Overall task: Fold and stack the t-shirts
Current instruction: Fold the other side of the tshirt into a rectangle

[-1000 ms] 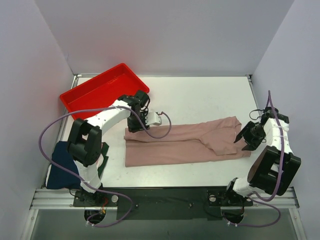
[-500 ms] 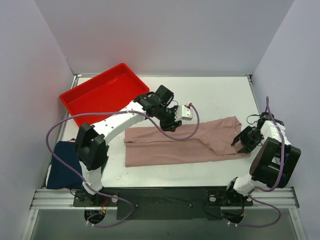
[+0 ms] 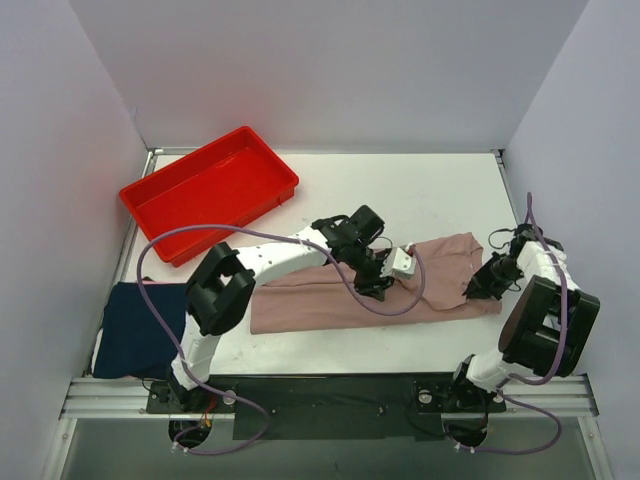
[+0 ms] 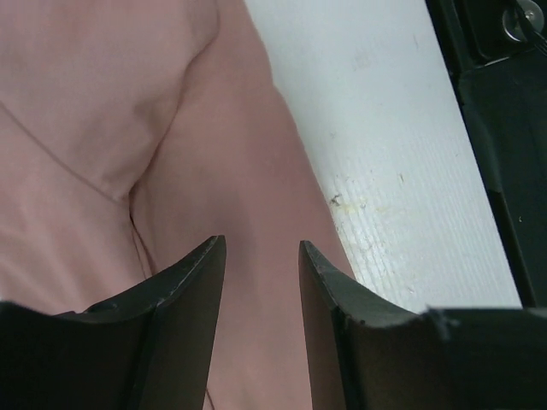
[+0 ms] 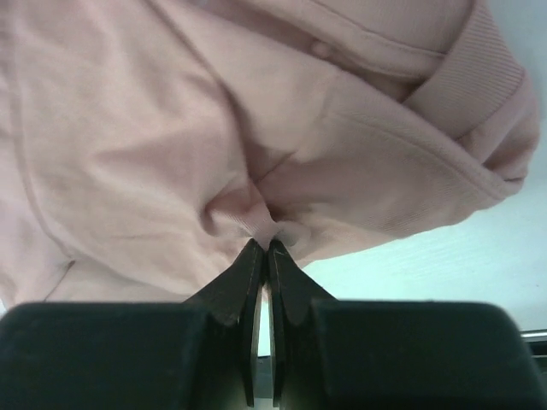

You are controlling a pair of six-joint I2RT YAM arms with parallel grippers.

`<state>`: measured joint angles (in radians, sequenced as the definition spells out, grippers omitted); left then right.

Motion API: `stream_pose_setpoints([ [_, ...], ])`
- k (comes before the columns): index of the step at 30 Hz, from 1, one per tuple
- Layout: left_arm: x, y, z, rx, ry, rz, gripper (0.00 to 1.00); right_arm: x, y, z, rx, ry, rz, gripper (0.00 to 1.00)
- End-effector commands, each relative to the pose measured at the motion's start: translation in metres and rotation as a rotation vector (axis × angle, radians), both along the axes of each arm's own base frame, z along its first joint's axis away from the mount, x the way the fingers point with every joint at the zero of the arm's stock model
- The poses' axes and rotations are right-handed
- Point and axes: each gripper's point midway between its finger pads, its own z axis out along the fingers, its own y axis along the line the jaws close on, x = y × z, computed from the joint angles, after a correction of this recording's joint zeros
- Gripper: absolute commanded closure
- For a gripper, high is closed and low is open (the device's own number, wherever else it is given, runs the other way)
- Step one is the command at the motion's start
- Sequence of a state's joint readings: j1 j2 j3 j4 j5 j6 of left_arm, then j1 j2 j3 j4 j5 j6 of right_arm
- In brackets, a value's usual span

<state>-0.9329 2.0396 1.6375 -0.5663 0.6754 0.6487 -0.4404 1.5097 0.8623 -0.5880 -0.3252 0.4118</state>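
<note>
T-shirt (image 3: 320,310), dusty pink, pinched by right end effector (image 5: 263,246)

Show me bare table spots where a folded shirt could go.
Widest: the far table between the red tray and the right wall, beyond the pink shirt. A narrower strip runs between that shirt and the near edge. Crowded: the left, with tray and navy shirt.
</note>
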Motion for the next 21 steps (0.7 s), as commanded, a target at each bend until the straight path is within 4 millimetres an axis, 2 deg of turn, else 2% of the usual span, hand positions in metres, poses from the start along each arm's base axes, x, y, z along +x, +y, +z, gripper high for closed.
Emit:
stream_pose_setpoints([
  [1, -0.008, -0.029, 0.031, -0.199, -0.103, -0.243, 0.51, 0.023, 0.005, 0.038, -0.027, -0.104, 0.034, 1.0],
  [6, 0.015, -0.06, 0.026, -0.239, -0.21, -0.216, 0.51, 0.058, 0.018, 0.051, 0.064, -0.172, 0.046, 1.0],
  [10, 0.014, -0.076, 0.008, -0.227, -0.275, -0.254, 0.51, 0.079, 0.02, 0.053, 0.106, -0.205, 0.009, 1.0],
  [14, 0.006, -0.088, -0.001, -0.23, -0.289, -0.273, 0.51, 0.089, 0.021, 0.041, 0.131, -0.169, -0.01, 1.0],
  [17, 0.011, -0.102, -0.004, -0.247, -0.332, -0.244, 0.51, 0.098, 0.018, 0.029, 0.144, -0.153, -0.05, 1.0],
  [21, 0.017, -0.119, -0.006, -0.265, -0.425, -0.268, 0.49, 0.108, 0.014, 0.024, 0.135, -0.142, -0.072, 1.0],
])
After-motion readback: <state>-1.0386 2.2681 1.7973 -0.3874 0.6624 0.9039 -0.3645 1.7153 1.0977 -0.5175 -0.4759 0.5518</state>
